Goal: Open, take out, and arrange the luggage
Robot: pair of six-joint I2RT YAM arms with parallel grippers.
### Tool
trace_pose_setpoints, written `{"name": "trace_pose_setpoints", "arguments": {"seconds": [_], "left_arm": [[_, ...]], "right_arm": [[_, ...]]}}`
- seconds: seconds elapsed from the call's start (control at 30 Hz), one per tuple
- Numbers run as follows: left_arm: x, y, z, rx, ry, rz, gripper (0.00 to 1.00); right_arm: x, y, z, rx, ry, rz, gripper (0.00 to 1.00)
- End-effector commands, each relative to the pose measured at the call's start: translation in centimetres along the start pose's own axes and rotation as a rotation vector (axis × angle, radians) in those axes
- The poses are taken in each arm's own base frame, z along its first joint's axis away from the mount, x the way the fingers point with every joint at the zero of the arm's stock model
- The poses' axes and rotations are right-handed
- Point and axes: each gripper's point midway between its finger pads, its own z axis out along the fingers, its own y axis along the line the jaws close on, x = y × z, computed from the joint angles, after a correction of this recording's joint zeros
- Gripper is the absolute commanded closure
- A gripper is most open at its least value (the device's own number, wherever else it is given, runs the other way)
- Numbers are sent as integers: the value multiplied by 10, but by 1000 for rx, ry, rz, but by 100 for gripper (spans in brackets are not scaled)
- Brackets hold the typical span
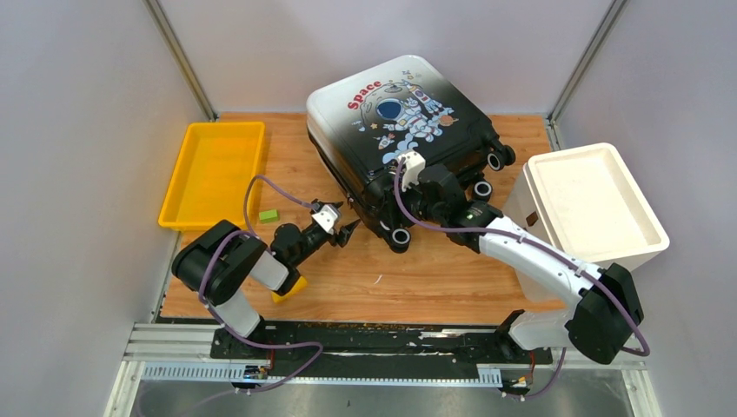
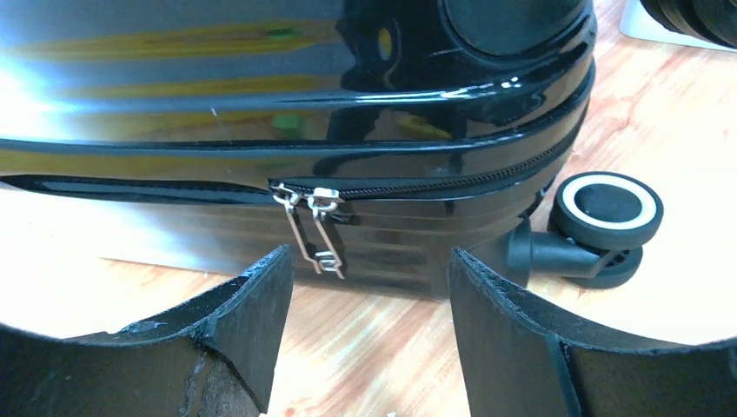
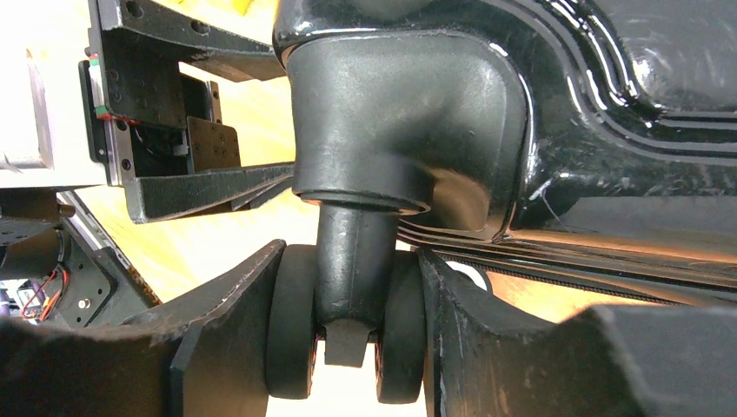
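Top external view: the luggage (image 1: 395,122) lies print-up, lid down, at the back of the wooden table (image 1: 434,278), between a yellow tray (image 1: 213,169) and a white bin (image 1: 591,204); the right gripper (image 3: 348,321) is clenched on a twin caster wheel (image 3: 291,321), apparently to pin the case against sliding; the left gripper (image 2: 369,287), jaws spread and empty, faces the zipper pulls (image 2: 313,226) just beyond its tips, seemingly lined up to draw them.
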Motion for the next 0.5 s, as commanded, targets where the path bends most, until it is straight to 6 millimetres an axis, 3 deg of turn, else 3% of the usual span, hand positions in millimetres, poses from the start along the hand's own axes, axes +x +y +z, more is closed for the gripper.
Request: {"name": "trace_pose_setpoints", "arguments": {"seconds": [0.0, 0.47], "left_arm": [[-33, 16, 10, -31, -120, 57, 27], [-39, 8, 24, 50, -147, 43, 36]], "right_arm": [[-39, 30, -21, -130, -145, -45, 94], [-40, 24, -30, -102, -172, -75, 98]]}}
